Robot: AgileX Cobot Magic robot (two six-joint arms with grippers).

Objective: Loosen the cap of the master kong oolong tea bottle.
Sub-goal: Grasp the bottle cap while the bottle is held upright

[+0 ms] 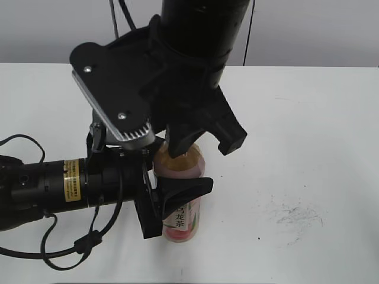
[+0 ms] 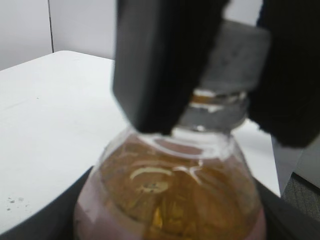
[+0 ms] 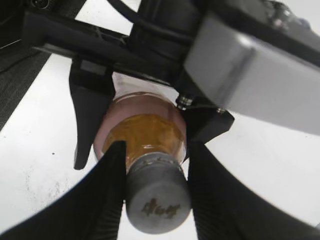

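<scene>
The master kong oolong tea bottle (image 1: 185,164) stands upright on the white table, amber tea above its pink label. My left gripper (image 1: 177,207) comes in from the left and is shut on the bottle's body; in the left wrist view (image 2: 170,220) the bottle (image 2: 170,185) fills the space between its jaws. My right gripper (image 1: 198,142) comes down from above and hides the cap in the exterior view. In the right wrist view its two ribbed fingers (image 3: 156,165) press both sides of the grey cap (image 3: 157,202), whose dark logo faces the camera. The cap (image 2: 235,55) also shows in the left wrist view.
The white table (image 1: 308,118) stretches to the right, with dark scuff marks (image 1: 296,216) on it. The left arm's black cables (image 1: 89,242) loop over the table at the lower left. A grey wall stands behind the table.
</scene>
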